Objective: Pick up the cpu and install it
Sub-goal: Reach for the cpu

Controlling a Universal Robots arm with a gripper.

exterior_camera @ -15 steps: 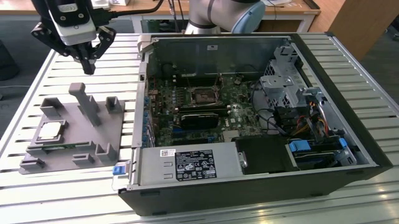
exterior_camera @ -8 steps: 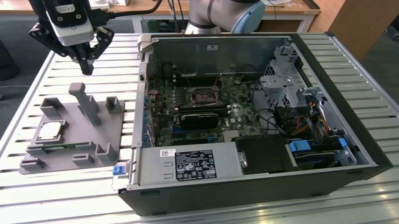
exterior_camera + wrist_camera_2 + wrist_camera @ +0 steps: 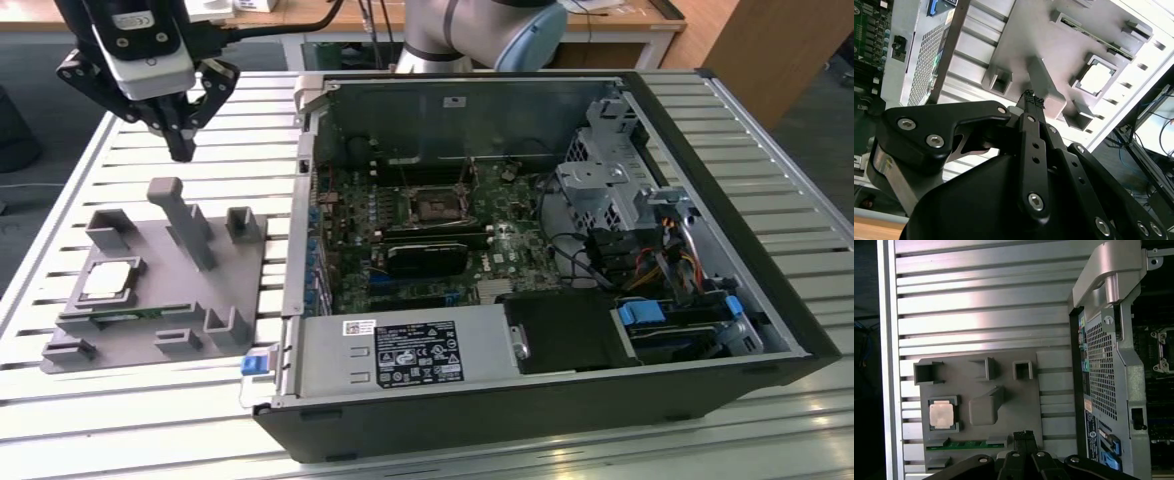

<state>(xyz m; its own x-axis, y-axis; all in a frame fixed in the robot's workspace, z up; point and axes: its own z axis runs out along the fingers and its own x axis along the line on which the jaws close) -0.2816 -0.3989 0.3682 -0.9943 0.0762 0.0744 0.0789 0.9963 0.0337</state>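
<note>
Fingers (image 3: 180, 148) are cut off at their roots by the picture's edge in both wrist views. Their tips are pressed together and hold nothing. One cpu (image 3: 107, 283) lies well below them in a square pocket of the single grey fixture (image 3: 214, 262). The fixture's one tall post (image 3: 986, 407) stands between the tips and the chip. One open computer case (image 3: 534, 400) sits farther off, with its socket (image 3: 434, 207) empty. Everything rests on a slatted metal surface (image 3: 134, 390), and wooden desks (image 3: 747, 40) stand beyond.
</note>
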